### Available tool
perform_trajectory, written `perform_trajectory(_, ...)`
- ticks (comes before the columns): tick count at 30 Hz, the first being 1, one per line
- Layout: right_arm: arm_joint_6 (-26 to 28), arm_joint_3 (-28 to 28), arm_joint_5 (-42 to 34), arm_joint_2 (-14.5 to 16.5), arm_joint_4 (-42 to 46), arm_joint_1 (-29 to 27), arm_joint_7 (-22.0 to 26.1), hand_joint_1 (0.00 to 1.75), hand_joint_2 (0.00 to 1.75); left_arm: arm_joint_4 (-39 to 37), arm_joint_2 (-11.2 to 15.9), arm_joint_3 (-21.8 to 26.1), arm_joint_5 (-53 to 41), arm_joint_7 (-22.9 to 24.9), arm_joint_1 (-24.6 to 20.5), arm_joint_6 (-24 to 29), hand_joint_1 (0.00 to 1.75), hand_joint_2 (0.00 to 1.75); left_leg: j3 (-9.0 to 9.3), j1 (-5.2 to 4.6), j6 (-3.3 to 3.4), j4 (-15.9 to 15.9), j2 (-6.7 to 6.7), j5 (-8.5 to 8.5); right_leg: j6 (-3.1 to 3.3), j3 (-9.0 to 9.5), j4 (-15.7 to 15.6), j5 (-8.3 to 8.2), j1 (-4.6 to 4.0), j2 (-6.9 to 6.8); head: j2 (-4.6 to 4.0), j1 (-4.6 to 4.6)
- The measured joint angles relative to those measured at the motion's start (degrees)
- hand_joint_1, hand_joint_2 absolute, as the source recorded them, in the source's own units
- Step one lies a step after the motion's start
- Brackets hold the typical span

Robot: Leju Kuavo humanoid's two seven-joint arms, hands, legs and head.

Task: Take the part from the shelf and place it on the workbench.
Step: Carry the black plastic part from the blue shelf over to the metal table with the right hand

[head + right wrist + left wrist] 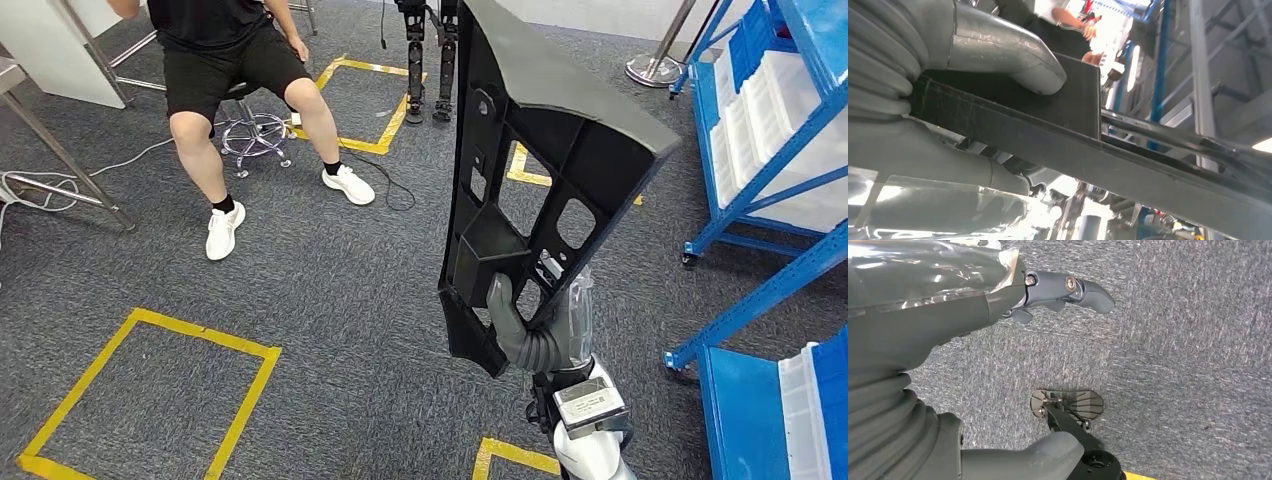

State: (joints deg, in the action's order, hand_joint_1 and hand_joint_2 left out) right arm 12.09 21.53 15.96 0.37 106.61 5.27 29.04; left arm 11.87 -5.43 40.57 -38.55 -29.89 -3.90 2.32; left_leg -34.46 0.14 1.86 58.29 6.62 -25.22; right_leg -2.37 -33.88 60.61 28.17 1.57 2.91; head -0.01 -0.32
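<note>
A large black plastic part (pixel 530 160) with ribs and cut-outs stands upright in front of me in the head view. My right hand (pixel 535 325) grips it near its lower end. In the right wrist view the thumb (pixel 1008 47) presses on the part's dark flat edge (pixel 1068 130), with the fingers (pixel 948 170) on the other side. My left hand (pixel 948 305) hangs over grey carpet in the left wrist view, its fingers (pixel 1073 290) extended and holding nothing.
A person (pixel 240 90) sits on a stool at the far left. Blue shelving (pixel 770 150) with white bins stands along the right. Yellow tape squares (pixel 150 400) mark the grey carpet. Another robot's legs (pixel 428 60) stand at the back. A table leg (pixel 70 165) is far left.
</note>
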Motion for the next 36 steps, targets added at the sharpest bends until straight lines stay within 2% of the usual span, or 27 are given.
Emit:
perform_trajectory(1, -0.09, -0.01, 0.01, 0.02, 0.02, 0.02, -0.01, 1.75, 1.75, 0.0, 0.01, 0.01, 0.02, -0.02, 0.05, 0.01, 0.0, 1.75, -0.25, -0.01, -0.37, 0.16, 0.54, -0.08, 0.3, 0.49, -1.14, -0.43, 0.01, 0.52, 0.01, -0.01)
perform_trajectory(3, -0.45, -0.03, 0.03, 0.08, 0.06, 0.18, -0.04, 1.75, 1.75, 0.0, 0.02, 0.02, 0.05, -0.09, 0.29, 0.05, 0.0, 1.75, -0.62, 0.23, -1.07, 0.22, 1.48, -0.07, 1.18, 0.7, -1.33, -0.63, -0.08, -0.4, 0.0, -0.05)
perform_trajectory(4, -0.63, -0.05, 0.04, 0.15, 0.07, 0.34, -0.04, 1.75, 1.75, -0.01, 0.02, 0.02, 0.06, -0.11, 0.45, 0.09, 0.0, 1.75, -0.79, 0.31, -1.37, 0.49, 1.06, -0.27, 1.53, 0.83, -1.48, -0.73, -0.04, -0.9, -0.01, -0.05)
perform_trajectory(6, -0.91, -0.09, 0.13, 0.35, 0.12, 0.6, -0.05, 1.75, 1.75, -0.02, -0.01, 0.02, 0.03, -0.08, 0.51, 0.13, 0.0, 1.75, -2.36, 0.36, -1.92, 3.82, -1.89, -2.27, 2.28, 1.17, -1.81, -0.78, 0.1, -2.14, -0.01, -0.37)
perform_trajectory(7, -0.95, -0.11, 0.17, 0.44, 0.13, 0.65, -0.06, 1.75, 1.75, -0.02, -0.04, 0.02, 0.02, -0.02, 0.43, 0.14, 0.0, 1.75, -3.99, 0.37, -2.15, 7.1, -3.93, -3.95, 2.56, 1.29, -1.85, -0.69, -0.08, -2.83, 0.0, -0.51)
perform_trajectory(8, -1.0, -0.14, 0.19, 0.49, 0.15, 0.63, -0.06, 1.75, 1.75, -0.02, -0.05, 0.02, -0.01, 0.04, 0.32, 0.15, 0.0, 1.75, -5.99, 0.45, -2.36, 10.91, -5.3, -5.69, 2.84, 1.33, -1.85, -0.56, -0.25, -3.55, 0.0, -0.65)
perform_trajectory(9, -1.13, -0.16, 0.1, 0.5, 0.15, 0.61, -0.06, 1.75, 1.75, -0.02, -0.05, 0.02, -0.02, 0.09, 0.27, 0.16, 0.0, 1.75, -7.76, 0.55, -2.5, 14.18, -5.98, -6.85, 2.97, 1.36, -1.85, -0.46, -0.4, -4.26, -0.01, -0.66)
perform_trajectory(10, -1.32, -0.17, -0.05, 0.5, 0.15, 0.59, -0.05, 1.75, 1.75, -0.02, -0.05, 0.02, -0.03, 0.1, 0.29, 0.17, 0.0, 1.75, -8.85, 0.61, -2.58, 16.0, -6.3, -7.13, 3.08, 1.39, -1.84, -0.36, -0.49, -4.96, -0.01, -0.66)
perform_trajectory(11, -1.55, -0.19, -0.25, 0.5, 0.15, 0.58, -0.04, 1.75, 1.75, -0.02, -0.04, 0.02, -0.04, 0.09, 0.34, 0.18, 0.0, 1.75, -8.82, 0.63, -2.58, 15.67, -6.49, -6.34, 3.12, 1.46, -1.84, -0.25, -0.53, -5.6, -0.01, -0.68)
perform_trajectory(12, -1.75, -0.2, -0.45, 0.5, 0.16, 0.58, -0.02, 1.75, 1.75, -0.02, -0.03, 0.02, -0.1, 0.04, 0.39, 0.2, 0.0, 1.75, -7.6, 0.63, -2.49, 13.16, -6.83, -4.67, 3.12, 1.59, -1.84, -0.12, -0.55, -6.2, -0.01, -0.68)
perform_trajectory(14, -1.94, -0.23, -0.66, 0.51, 0.19, 0.57, 0.06, 1.75, 1.75, -0.01, 0.04, 0.02, -0.43, -0.14, 0.31, 0.32, 0.0, 1.75, -3.5, 0.36, -2.02, 5.46, -8.82, -1.16, 2.88, 1.96, -1.82, 0.25, -0.79, -7.26, -0.01, -0.69)
perform_trajectory(15, -1.97, -0.25, -0.71, 0.5, 0.22, 0.57, 0.14, 1.75, 1.75, 0.0, 0.07, 0.02, -0.68, -0.25, 0.2, 0.44, 0.0, 1.75, -2.02, 0.14, -1.69, 2.66, -9.64, -0.26, 2.7, 2.11, -1.82, 0.42, -0.97, -7.72, -0.01, -0.63)
perform_trajectory(16, -1.98, -0.26, -0.74, 0.49, 0.24, 0.54, 0.26, 1.75, 1.75, 0.0, 0.09, 0.02, -0.88, -0.33, 0.08, 0.58, 0.0, 1.75, -1.31, -0.11, -1.39, 1.23, -10.12, -0.01, 2.47, 2.21, -1.82, 0.57, -1.15, -8.16, -0.01, -0.63)
perform_trajectory(19, -1.99, -0.28, -0.75, 0.52, 0.3, 0.36, 0.7, 1.75, 1.75, 0.0, 0.2, 0.02, -1.08, -0.39, 0.0, 1.04, 0.0, 1.75, -0.96, -0.34, -0.37, 0.27, -8.59, 0.08, 1.59, 2.67, -2.01, 0.93, -1.31, -9.22, 0.0, -0.58)
perform_trajectory(21, -1.99, -0.31, -0.74, 0.52, 0.39, 0.23, 0.93, 1.75, 1.75, 0.01, 0.24, 0.03, -1.1, -0.34, -0.03, 1.16, 0.0, 1.75, -0.11, -0.03, 0.4, -0.71, -7.39, 0.56, 1.44, 1.94, 0.4, 2.36, -1.31, -7.3, 0.0, -0.45)
perform_trajectory(23, -1.99, -0.43, -0.74, 0.42, 0.46, -0.14, 1.13, 1.75, 1.75, 0.02, 0.24, 0.04, -1.14, -0.3, -0.17, 1.2, 0.0, 1.75, 0.25, 0.13, 0.8, -1.07, -6.05, 0.77, 1.87, -1.46, 7.24, 5.16, -1.11, -4.4, -0.01, -0.22)
perform_trajectory(24, -1.99, -0.55, -0.75, 0.35, 0.47, -0.4, 1.2, 1.75, 1.75, 0.02, 0.25, 0.04, -1.17, -0.3, -0.2, 1.23, 0.0, 1.75, 0.26, 0.13, 0.85, -1.05, -5.29, 0.76, 1.97, -3.57, 10.95, 6.32, -1.04, -3.7, -0.01, -0.14)
perform_trajectory(25, -2.01, -0.68, -0.82, 0.27, 0.46, -0.63, 1.25, 1.75, 1.75, 0.02, 0.25, 0.05, -1.19, -0.31, -0.2, 1.27, 0.0, 1.75, 0.28, 0.13, 0.85, -1.03, -4.45, 0.74, 1.83, -5.19, 13.42, 6.8, -0.99, -3.4, -0.01, -0.08)
perform_trajectory(26, -2.02, -0.79, -0.91, 0.21, 0.45, -0.79, 1.29, 1.75, 1.75, 0.02, 0.25, 0.07, -1.2, -0.31, -0.16, 1.3, 0.0, 1.75, 0.31, 0.12, 0.84, -1.0, -3.61, 0.72, 1.47, -5.82, 13.77, 6.32, -0.96, -3.26, 0.0, -0.09)
perform_trajectory(27, -2.04, -0.87, -1.0, 0.16, 0.45, -0.84, 1.35, 1.75, 1.75, 0.01, 0.25, 0.09, -1.21, -0.31, -0.12, 1.32, 0.0, 1.75, 0.4, 0.13, 0.78, -0.97, -2.76, 0.68, 0.98, -5.23, 11.71, 4.9, -0.9, -3.05, 0.01, -0.08)
perform_trajectory(28, -2.07, -0.93, -1.07, 0.13, 0.45, -0.83, 1.4, 1.75, 1.75, 0.01, 0.23, 0.13, -1.22, -0.31, -0.09, 1.33, 0.0, 1.75, 0.49, 0.15, 0.68, -0.9, -1.94, 0.62, 0.47, -3.72, 7.9, 2.95, -0.74, -2.5, 0.01, -0.08)
perform_trajectory(29, -2.08, -0.99, -1.1, 0.11, 0.45, -0.81, 1.45, 1.75, 1.75, 0.0, 0.23, 0.16, -1.23, -0.31, -0.09, 1.33, 0.0, 1.75, 0.5, 0.11, 0.49, -0.74, -1.16, 0.51, 0.13, -2.07, 3.83, 1.1, -0.49, -1.35, 0.01, -0.06)
perform_trajectory(30, -2.08, -1.05, -1.11, 0.1, 0.47, -0.77, 1.5, 1.75, 1.75, 0.01, 0.23, 0.2, -1.24, -0.31, -0.09, 1.34, 0.0, 1.75, 0.43, 0.05, 0.19, -0.54, -0.45, 0.33, 0.13, -0.61, 0.59, -0.28, -0.3, -0.43, 0.0, -0.06)
perform_trajectory(32, -2.09, -1.13, -1.15, 0.1, 0.48, -0.7, 1.55, 1.75, 1.75, 0.01, 0.25, 0.25, -1.26, -0.29, 0.0, 1.36, 0.0, 1.75, 0.08, 0.03, -0.51, -0.33, 0.57, 0.16, 0.84, 0.49, -1.84, -1.23, -0.3, 0.48, 0.0, -0.09)
perform_trajectory(34, -2.11, -1.16, -1.16, 0.13, 0.51, -0.61, 1.58, 1.75, 1.75, 0.0, 0.34, 0.3, -1.27, -0.27, 0.25, 1.4, 0.0, 1.75, -0.22, 0.29, -1.11, -0.27, 1.12, 0.13, 1.73, 0.72, -2.03, -1.46, -0.33, -0.57, -0.01, -0.11)
perform_trajectory(35, -2.13, -1.17, -1.16, 0.19, 0.54, -0.55, 1.6, 1.75, 1.75, 0.0, 0.37, 0.31, -1.28, -0.27, 0.34, 1.42, 0.0, 1.75, -0.48, 0.32, -1.38, 0.32, 0.35, -0.26, 2.13, 0.85, -2.13, -1.52, -0.2, -1.11, -0.01, -0.2)
perform_trajectory(36, -2.14, -1.19, -1.16, 0.27, 0.57, -0.5, 1.6, 1.75, 1.75, 0.0, 0.4, 0.31, -1.29, -0.27, 0.37, 1.44, 0.0, 1.75, -1.17, 0.32, -1.64, 1.85, -1.07, -1.24, 2.52, 0.98, -2.24, -1.53, -0.09, -1.7, -0.01, -0.39)
